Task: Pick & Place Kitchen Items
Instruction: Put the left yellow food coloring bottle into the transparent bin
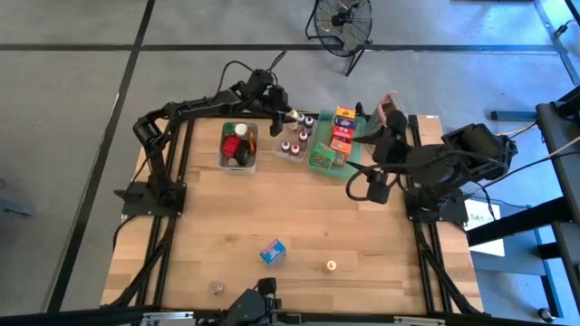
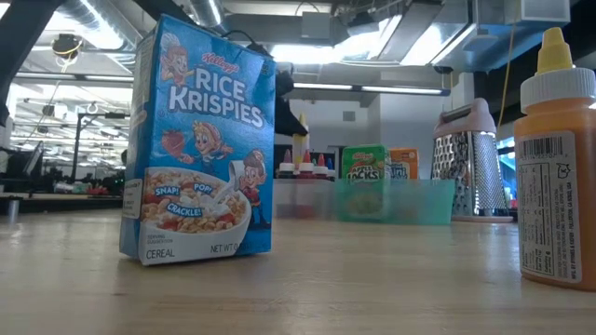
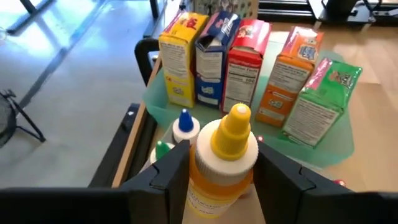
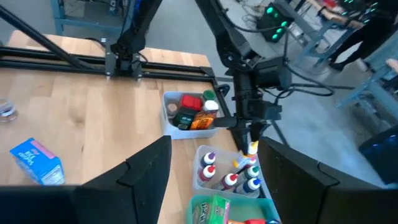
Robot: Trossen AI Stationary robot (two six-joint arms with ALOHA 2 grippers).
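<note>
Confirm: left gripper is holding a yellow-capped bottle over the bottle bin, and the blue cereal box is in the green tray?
Not quite. The blue cereal box lies alone on the bare table, far from the green tray, as the high view shows. The left gripper does hold the yellow-capped bottle over the bottle bin.

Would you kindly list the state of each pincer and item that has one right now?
Left pincer: shut on the yellow-capped bottle, above the bottle bin.
Right pincer: open, empty, raised above the table.
Rice Krispies box: standing upright on the table.
Orange bottle: upright, cap on.
Green tray: holding upright food boxes.
Box grater: upright.
</note>
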